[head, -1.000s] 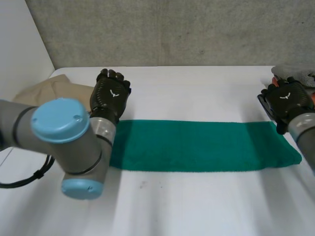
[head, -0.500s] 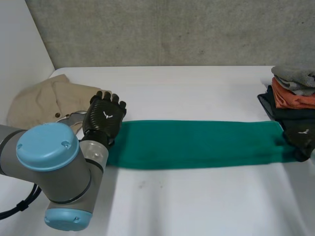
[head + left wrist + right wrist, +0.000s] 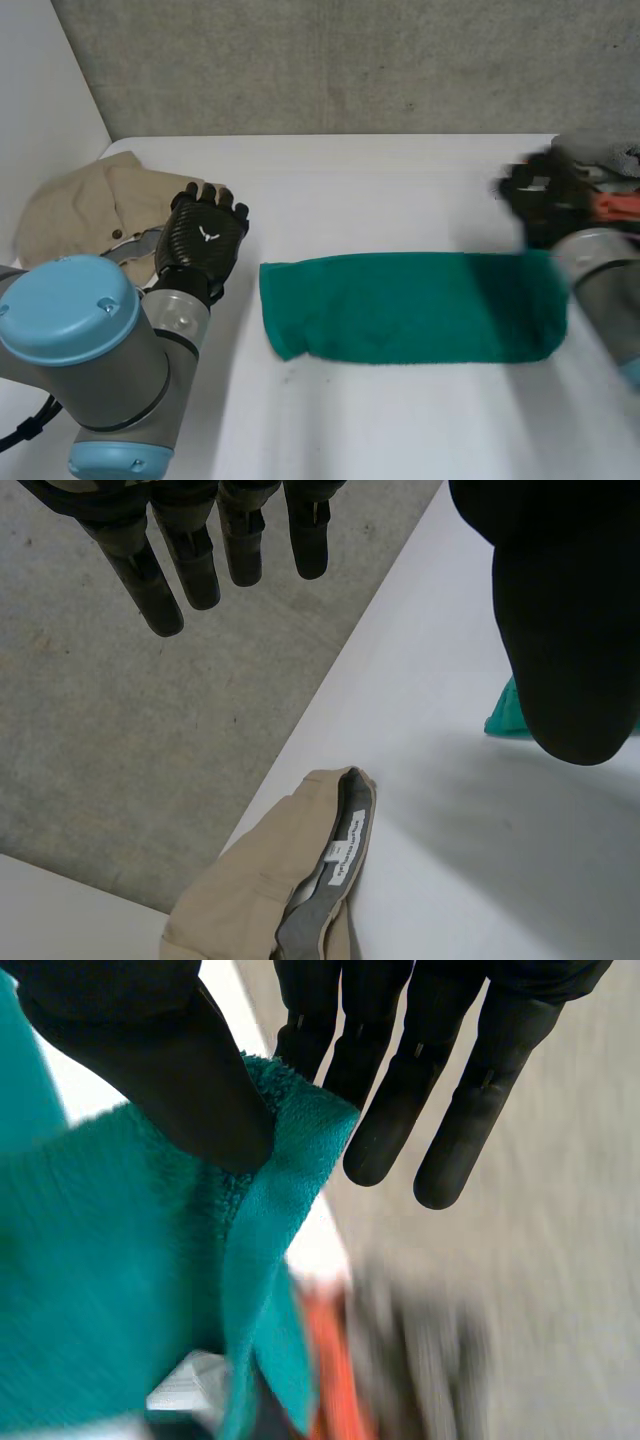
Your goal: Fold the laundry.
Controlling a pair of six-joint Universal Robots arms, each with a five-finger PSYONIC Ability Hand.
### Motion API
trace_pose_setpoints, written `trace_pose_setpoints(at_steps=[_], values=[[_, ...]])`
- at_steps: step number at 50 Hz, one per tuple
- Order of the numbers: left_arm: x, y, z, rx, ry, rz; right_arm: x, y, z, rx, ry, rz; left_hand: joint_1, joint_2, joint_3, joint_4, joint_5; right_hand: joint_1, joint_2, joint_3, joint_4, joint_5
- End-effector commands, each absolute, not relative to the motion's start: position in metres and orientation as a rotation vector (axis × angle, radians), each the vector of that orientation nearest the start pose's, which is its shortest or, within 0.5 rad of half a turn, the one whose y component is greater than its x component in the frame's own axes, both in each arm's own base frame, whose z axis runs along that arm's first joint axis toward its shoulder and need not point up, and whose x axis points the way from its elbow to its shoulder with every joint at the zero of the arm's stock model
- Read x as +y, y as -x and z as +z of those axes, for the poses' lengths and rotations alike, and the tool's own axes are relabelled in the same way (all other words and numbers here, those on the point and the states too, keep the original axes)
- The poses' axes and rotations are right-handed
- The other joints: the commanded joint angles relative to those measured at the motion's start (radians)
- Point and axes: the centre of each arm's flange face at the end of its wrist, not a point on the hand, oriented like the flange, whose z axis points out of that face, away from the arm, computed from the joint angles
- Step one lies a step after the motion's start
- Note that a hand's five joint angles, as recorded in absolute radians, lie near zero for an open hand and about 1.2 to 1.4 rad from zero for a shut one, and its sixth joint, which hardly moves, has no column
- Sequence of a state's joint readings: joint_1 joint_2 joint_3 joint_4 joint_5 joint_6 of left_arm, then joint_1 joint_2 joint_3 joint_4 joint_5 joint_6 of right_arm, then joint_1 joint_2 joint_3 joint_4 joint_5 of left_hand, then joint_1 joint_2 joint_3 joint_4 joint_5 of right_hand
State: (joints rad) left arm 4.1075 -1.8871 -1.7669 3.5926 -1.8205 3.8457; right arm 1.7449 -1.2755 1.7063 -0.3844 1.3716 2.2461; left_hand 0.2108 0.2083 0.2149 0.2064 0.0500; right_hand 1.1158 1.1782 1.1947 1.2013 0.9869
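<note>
A green towel (image 3: 410, 305) lies folded lengthwise across the middle of the white table (image 3: 380, 180). My right hand (image 3: 545, 200) is raised over the towel's right end. In the right wrist view its thumb presses a corner of the towel (image 3: 120, 1290) against the fingers (image 3: 400, 1090), and the cloth hangs down from the pinch. My left hand (image 3: 200, 245) hovers to the left of the towel, apart from it, with straight fingers (image 3: 170, 570) and nothing in it. Beside its thumb shows a small tip of the towel (image 3: 503, 716).
A beige garment (image 3: 85, 205) lies crumpled at the table's far left, partly under my left hand; its grey waistband and label (image 3: 335, 865) show in the left wrist view. A stack of folded clothes (image 3: 612, 190), grey over orange, stands at the right edge behind my right hand.
My right hand dropped to the towel's right end, shut on it and lifted it back and leftwards. The towel now lies shorter, its left end drawn right. The left hand drifted slightly left.
</note>
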Motion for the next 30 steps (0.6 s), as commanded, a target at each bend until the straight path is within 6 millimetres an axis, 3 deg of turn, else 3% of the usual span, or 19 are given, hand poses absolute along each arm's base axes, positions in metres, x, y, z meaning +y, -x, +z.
trace_pose_setpoints(at_steps=[1, 3, 7, 11, 13, 14, 15, 17, 21, 22, 24, 26, 30], values=[[-0.221, 0.283, 0.19, 1.827, -1.075, -1.97, -0.231, -0.331, 0.192, 1.444, 1.66, -2.272, -0.036, -0.034, -0.04, -0.032, -0.05, 0.28, 0.218, 0.202, 0.195, 0.235], [-0.221, 0.282, 0.191, 1.83, -1.068, -1.974, -0.204, -0.36, 0.169, 1.32, 1.729, -2.173, -0.036, -0.034, -0.04, -0.032, -0.05, 0.28, 0.218, 0.202, 0.195, 0.235], [-0.221, 0.282, 0.191, 1.841, -1.059, -1.984, -0.175, -0.387, 0.135, 1.225, 1.836, -2.056, -0.036, -0.034, -0.04, -0.032, -0.05, 0.28, 0.218, 0.202, 0.195, 0.235], [-0.222, 0.284, 0.194, 1.841, -1.051, -2.0, -0.165, -0.392, 0.115, 1.188, 1.924, -2.01, -0.036, -0.034, -0.04, -0.032, -0.05, 0.28, 0.218, 0.202, 0.195, 0.235], [-0.224, 0.285, 0.196, 1.838, -1.042, -2.012, -0.165, -0.391, 0.116, 1.182, 1.928, -2.013, -0.036, -0.034, -0.04, -0.032, -0.05, 0.28, 0.218, 0.202, 0.195, 0.235], [-0.225, 0.285, 0.198, 1.834, -1.039, -2.017, -0.165, -0.39, 0.118, 1.183, 1.923, -2.02, -0.036, -0.034, -0.04, -0.032, -0.05, 0.151, 0.088, 0.072, 0.065, 0.105], [-0.226, 0.286, 0.2, 1.829, -1.034, -2.025, -0.166, -0.39, 0.125, 1.188, 1.904, -2.037, -0.036, -0.034, -0.04, -0.032, -0.05, -0.455, -0.518, -0.534, -0.541, -0.501], [-0.23, 0.288, 0.207, 1.81, -1.018, -2.054, -0.165, -0.388, 0.133, 1.198, 1.883, -2.058, -0.036, -0.034, -0.04, -0.032, -0.05, -0.941, -1.004, -1.02, -1.027, -0.987], [-0.234, 0.296, 0.22, 1.798, -0.985, -2.129, -0.176, -0.369, 0.167, 1.285, 1.752, -2.116, -0.036, -0.034, -0.04, -0.032, -0.05, -0.941, -1.004, -1.02, -1.027, -0.987], [-0.234, 0.298, 0.223, 1.798, -0.982, -2.15, -0.189, -0.353, 0.182, 1.384, 1.652, -2.126, -0.036, -0.034, -0.04, -0.032, -0.05, -0.941, -1.004, -1.02, -1.027, -0.987], [-0.232, 0.309, 0.232, 1.8, -0.997, -2.236, -0.201, -0.337, 0.192, 1.513, 1.536, -2.1, -0.036, -0.034, -0.04, -0.032, -0.05, -0.941, -1.004, -1.02, -1.027, -0.987], [-0.228, 0.318, 0.237, 1.812, -1.016, -2.305, -0.213, -0.313, 0.197, 1.714, 1.363, -2.008, -0.036, -0.034, -0.04, -0.032, -0.05, -0.941, -1.004, -1.02, -1.027, -0.987], [-0.222, 0.34, 0.24, 1.88, -1.061, -2.433, -0.224, -0.282, 0.187, 2.0, 1.19, -1.803, -0.036, -0.034, -0.04, -0.032, -0.05, -0.941, -1.004, -1.02, -1.027, -0.987]])
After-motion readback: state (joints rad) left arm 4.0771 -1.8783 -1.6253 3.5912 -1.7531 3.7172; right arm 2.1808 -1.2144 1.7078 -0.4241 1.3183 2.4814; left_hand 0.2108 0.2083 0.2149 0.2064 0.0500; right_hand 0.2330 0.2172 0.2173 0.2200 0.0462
